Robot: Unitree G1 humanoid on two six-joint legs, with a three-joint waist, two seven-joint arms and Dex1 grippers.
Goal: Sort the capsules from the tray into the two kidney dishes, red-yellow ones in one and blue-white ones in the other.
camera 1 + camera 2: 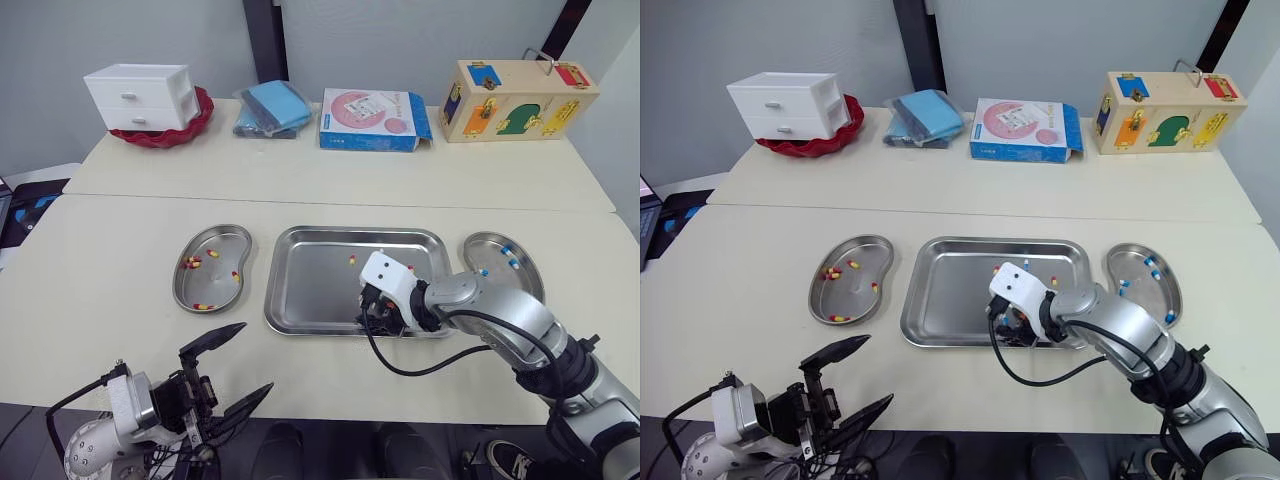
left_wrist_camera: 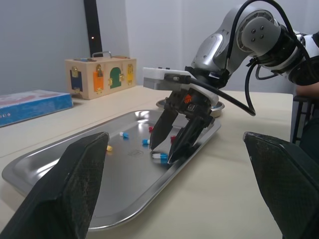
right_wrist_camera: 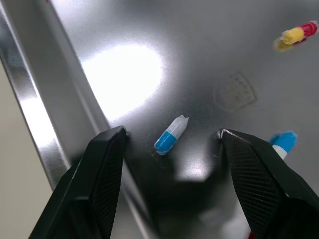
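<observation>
My right gripper (image 3: 172, 143), two black fingers, stands spread wide with its tips down on the floor of the shallow rectangular steel tray (image 1: 310, 285), close against the tray's near rim. Between the two fingers lies a small blue-and-white capsule (image 3: 170, 134), flat on the metal and touching neither finger. I am pinching nothing.

Just outside one finger lies a second blue-and-white capsule (image 3: 283, 141), its lower end cut off by that finger. Farther out on the tray floor lies a red-and-yellow capsule (image 3: 295, 36), well apart from my fingers. In the views from my head, the white wrist housing (image 1: 388, 275) covers my fingertips and the capsule between them, so only the wrist views settle how they stand.

Left of my right gripper, just past the tray's left rim, the left steel kidney dish (image 1: 178, 285) holds several red-and-yellow capsules (image 1: 213, 253). Some are clumped together, and I cannot count them. Right of my right gripper, just beside the tray's other end, the right steel kidney dish (image 1: 470, 245) holds a few blue-and-white capsules (image 1: 513, 263).

My left gripper (image 1: 252, 358) hangs well apart from all this, nearer to me and off to the left at the near edge of the cream table (image 1: 120, 250), its fingers also spread and holding nothing.
</observation>
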